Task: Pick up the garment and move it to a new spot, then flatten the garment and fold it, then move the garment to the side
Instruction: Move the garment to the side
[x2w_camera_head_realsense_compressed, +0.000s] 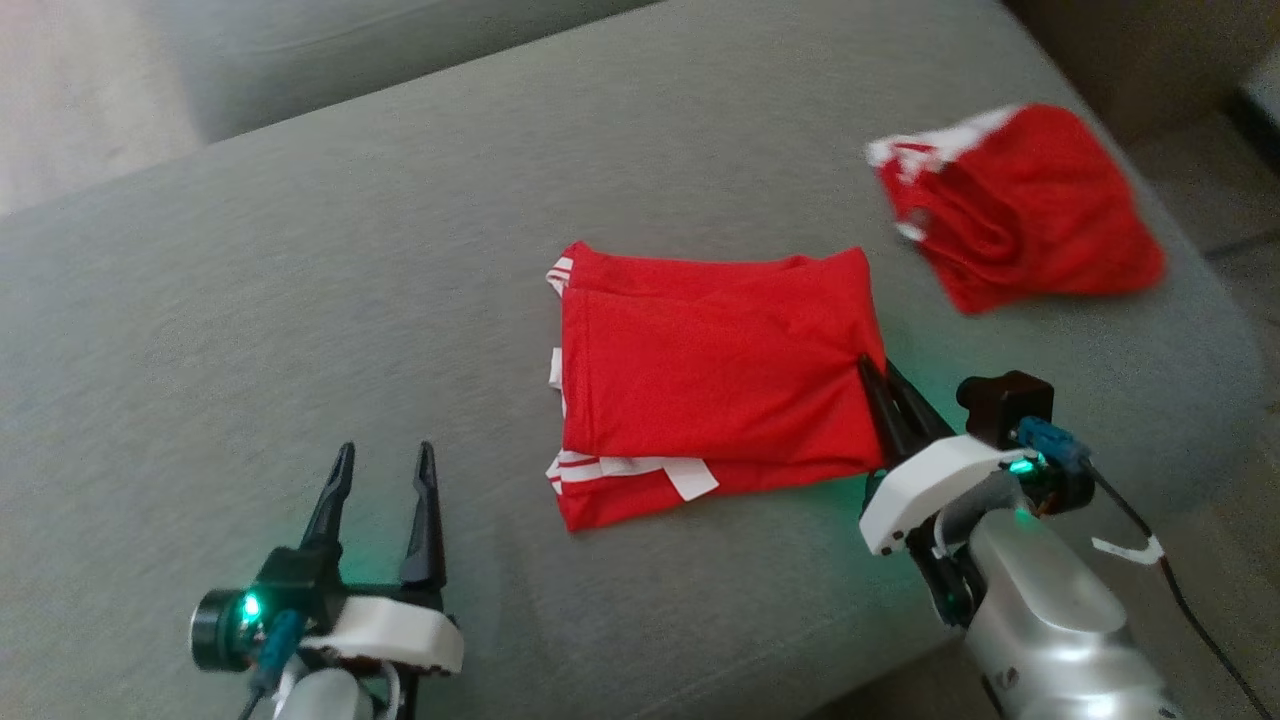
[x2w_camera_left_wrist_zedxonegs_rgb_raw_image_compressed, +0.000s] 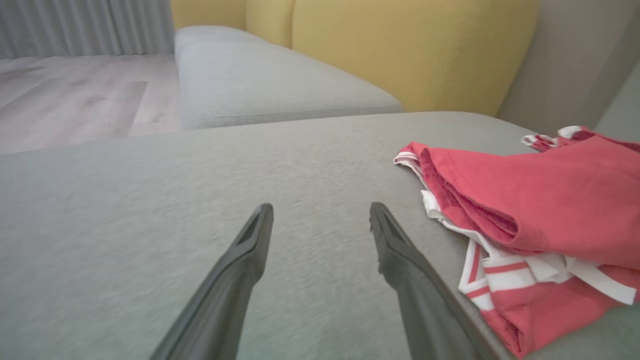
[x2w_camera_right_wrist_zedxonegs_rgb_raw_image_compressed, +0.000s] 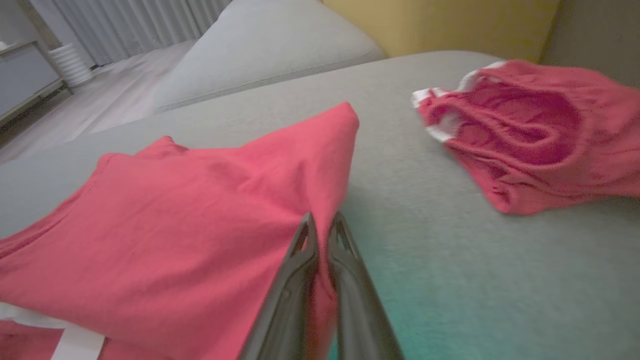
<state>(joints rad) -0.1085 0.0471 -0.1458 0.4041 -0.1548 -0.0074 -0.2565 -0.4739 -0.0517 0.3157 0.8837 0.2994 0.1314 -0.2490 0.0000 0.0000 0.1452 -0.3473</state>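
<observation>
A folded red garment (x2w_camera_head_realsense_compressed: 715, 380) with white trim lies in the middle of the grey cushion (x2w_camera_head_realsense_compressed: 300, 330). My right gripper (x2w_camera_head_realsense_compressed: 872, 372) is shut on the garment's right edge, and the right wrist view shows red cloth (x2w_camera_right_wrist_zedxonegs_rgb_raw_image_compressed: 175, 220) pinched between the two closed fingers (x2w_camera_right_wrist_zedxonegs_rgb_raw_image_compressed: 302, 250). To the left of the garment my left gripper (x2w_camera_head_realsense_compressed: 385, 458) hovers open over bare cushion, nothing between its fingers. In the left wrist view the garment (x2w_camera_left_wrist_zedxonegs_rgb_raw_image_compressed: 545, 210) lies to the right of the open fingertips (x2w_camera_left_wrist_zedxonegs_rgb_raw_image_compressed: 262, 215).
A second red and white garment (x2w_camera_head_realsense_compressed: 1015, 205) lies bunched at the cushion's far right, near the edge. Another grey cushion (x2w_camera_left_wrist_zedxonegs_rgb_raw_image_compressed: 270, 85) and a yellow backrest (x2w_camera_left_wrist_zedxonegs_rgb_raw_image_compressed: 415, 45) stand beyond. Wooden floor (x2w_camera_left_wrist_zedxonegs_rgb_raw_image_compressed: 70, 95) lies off to the left. A black cable (x2w_camera_head_realsense_compressed: 1190, 610) trails from my right wrist.
</observation>
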